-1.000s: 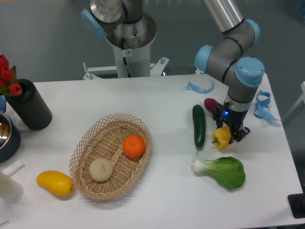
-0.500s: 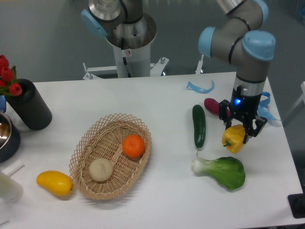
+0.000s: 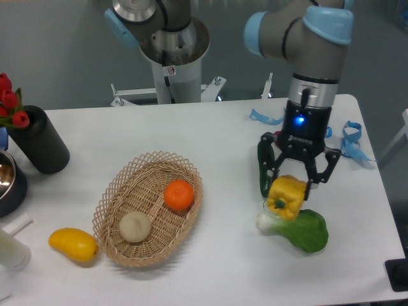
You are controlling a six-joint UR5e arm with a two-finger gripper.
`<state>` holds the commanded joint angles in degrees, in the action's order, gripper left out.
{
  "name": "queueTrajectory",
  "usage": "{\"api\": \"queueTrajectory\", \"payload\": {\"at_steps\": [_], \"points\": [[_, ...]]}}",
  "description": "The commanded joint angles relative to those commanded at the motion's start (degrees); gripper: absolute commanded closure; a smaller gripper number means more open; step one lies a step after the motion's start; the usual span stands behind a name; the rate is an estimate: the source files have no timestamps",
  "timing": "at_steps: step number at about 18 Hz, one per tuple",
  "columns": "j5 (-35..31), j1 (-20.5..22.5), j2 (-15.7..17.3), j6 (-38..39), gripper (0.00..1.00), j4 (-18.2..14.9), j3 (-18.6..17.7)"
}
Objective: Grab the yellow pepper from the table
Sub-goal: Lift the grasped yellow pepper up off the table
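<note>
Hand: the hand [image 3: 290,191] pinches the yellow pepper [image 3: 286,197] between its fingers.
Yellow pepper: up off the white bench [image 3: 217,268], above the leafy green [image 3: 298,228] near the right edge.
Cucumber [image 3: 264,167]: just behind the pepper.
Writing: none can be read.

The gripper [image 3: 294,185] is now much higher than a second ago and has moved toward the front. The yellow pepper [image 3: 286,197] rides up with it, off the table [image 3: 210,268], and looks bigger. It now covers part of the leafy green vegetable [image 3: 303,229].
</note>
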<state>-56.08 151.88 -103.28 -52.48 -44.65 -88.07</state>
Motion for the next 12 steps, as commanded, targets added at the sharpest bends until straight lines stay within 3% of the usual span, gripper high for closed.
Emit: {"api": "queueTrajectory", "payload": {"at_steps": [12], "points": [[0.2,-0.8,-0.1,2.1,0.86,0.0,0.2]]}}
